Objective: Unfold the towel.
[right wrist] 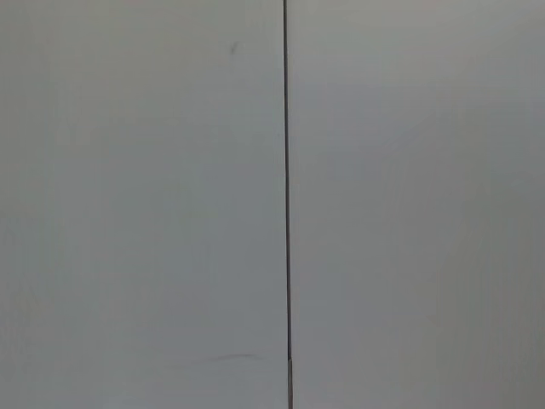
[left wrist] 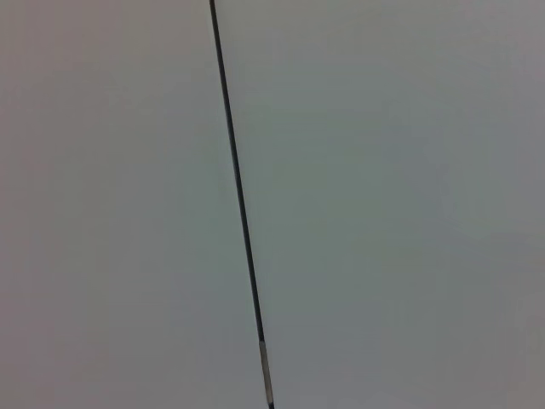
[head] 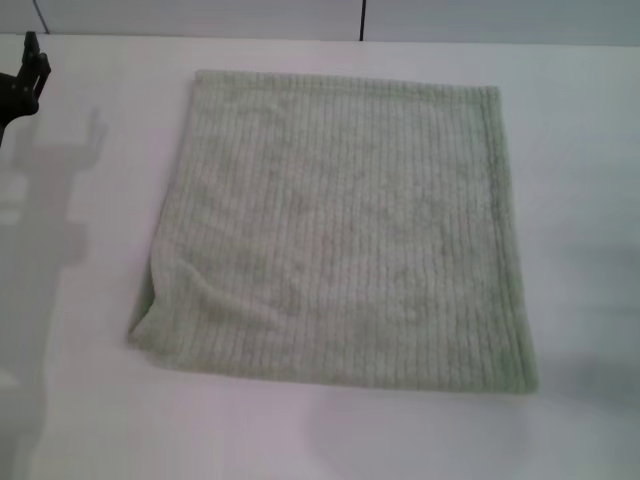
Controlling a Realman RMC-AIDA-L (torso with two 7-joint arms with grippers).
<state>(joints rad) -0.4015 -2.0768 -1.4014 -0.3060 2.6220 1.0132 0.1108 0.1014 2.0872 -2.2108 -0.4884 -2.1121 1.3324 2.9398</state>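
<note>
White tabletop (head: pixel 80 400) bears the pale sage-green ribbed terry towel (head: pixel 340 230), lying flat, near-left corner rumpled. My left gripper (head: pixel 25 80) sits far left, well apart; it's open.

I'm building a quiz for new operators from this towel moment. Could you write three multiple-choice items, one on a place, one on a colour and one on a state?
1. Where does the left gripper show in the head view?
A. at the far left edge, off the towel
B. over the towel's middle
C. on the towel's near right corner

2. What colour is the towel?
A. dark blue
B. pale green
C. bright red

3. How does the towel lie on the table?
A. rolled into a tube
B. hanging off the edge
C. spread mostly flat, rumpled at its near left corner

Answers: 1 A, it sits beside the cloth, apart from it. 2 B, a pale sage tone. 3 C, only that corner shows wrinkles.
</note>
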